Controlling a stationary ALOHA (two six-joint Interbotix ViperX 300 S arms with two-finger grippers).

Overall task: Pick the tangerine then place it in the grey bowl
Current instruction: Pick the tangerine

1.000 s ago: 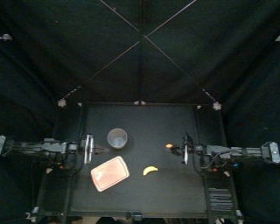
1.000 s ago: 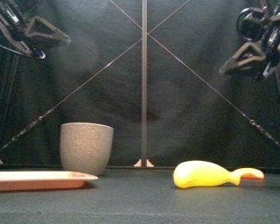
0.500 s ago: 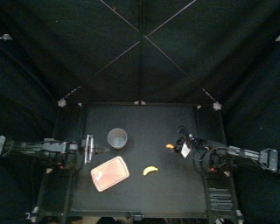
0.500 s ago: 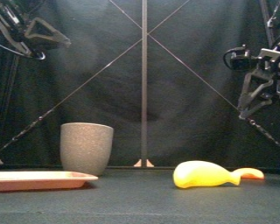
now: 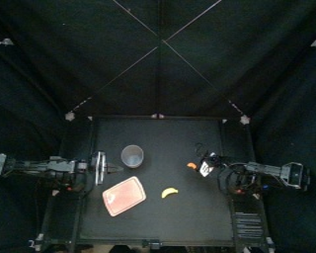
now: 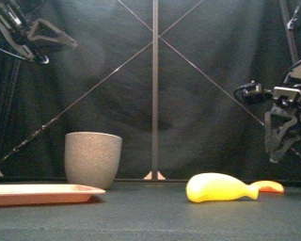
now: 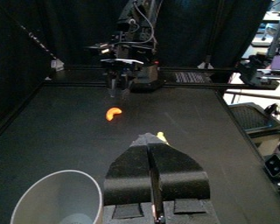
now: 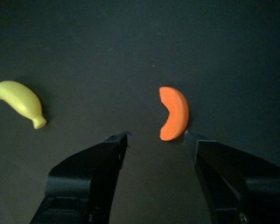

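Observation:
The tangerine is an orange curved slice (image 5: 192,164) lying on the table right of centre, also seen at table level (image 6: 269,186). My right gripper (image 8: 160,144) hangs open well above the table to the right of it, the slice (image 8: 173,112) lying beyond the fingertips. In the front view the right gripper (image 6: 277,151) is still off the table. The tall grey speckled cup (image 5: 131,154) stands upright left of centre (image 6: 93,159). My left gripper (image 7: 150,140) is shut and empty, resting at the left side (image 5: 88,170) beside the cup (image 7: 60,197).
A yellow toy banana (image 5: 170,192) lies in front of the slice, toward the table's front (image 6: 222,187). A flat pink tray (image 5: 123,198) sits at the front left (image 6: 40,193).
My right arm has come down from high up and tilted its gripper downward, still to the right of the orange slice, jaws open. The left arm and all objects have stayed still.

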